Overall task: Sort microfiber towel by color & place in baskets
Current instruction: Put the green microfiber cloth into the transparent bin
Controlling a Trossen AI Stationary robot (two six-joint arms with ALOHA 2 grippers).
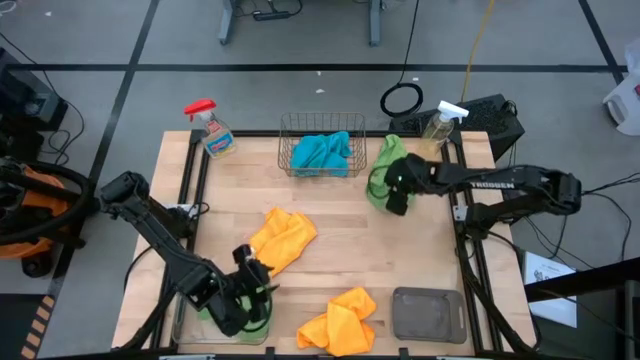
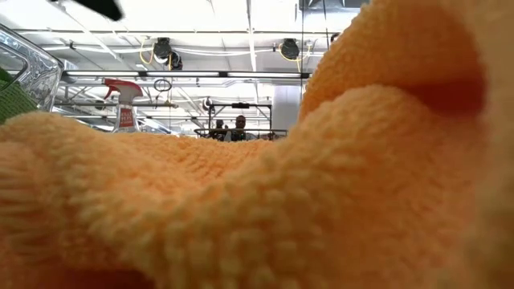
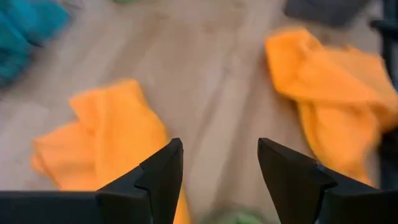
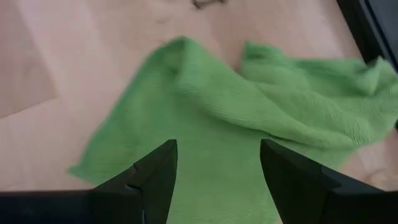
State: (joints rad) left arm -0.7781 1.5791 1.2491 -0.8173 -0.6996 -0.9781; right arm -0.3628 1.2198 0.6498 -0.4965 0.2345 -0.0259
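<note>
In the high view, two teal towels [image 1: 322, 152] lie in the copper wire basket [image 1: 285, 128] at the far edge. One green towel [image 1: 380, 165] lies flat on the table beside it, spread out in the right wrist view [image 4: 211, 112]. My right gripper [image 1: 396, 192] [image 4: 217, 180] hovers open over it. A second green towel [image 1: 262, 312] lies in the clear bin [image 1: 190, 325] at the near left corner. My left gripper [image 1: 252, 280] [image 3: 221, 180] is open above that bin's far side. Two yellow-orange towels [image 1: 283, 238] [image 1: 340, 320] lie crumpled on the wood.
A dark grey bin [image 1: 428, 312] sits at the near right. Two spray bottles [image 1: 210, 130] [image 1: 440, 122] stand at the far corners. An orange towel [image 2: 257, 201] fills the low view, with the clear bin's wall [image 2: 32, 72] at its left. Bare wood lies mid-table.
</note>
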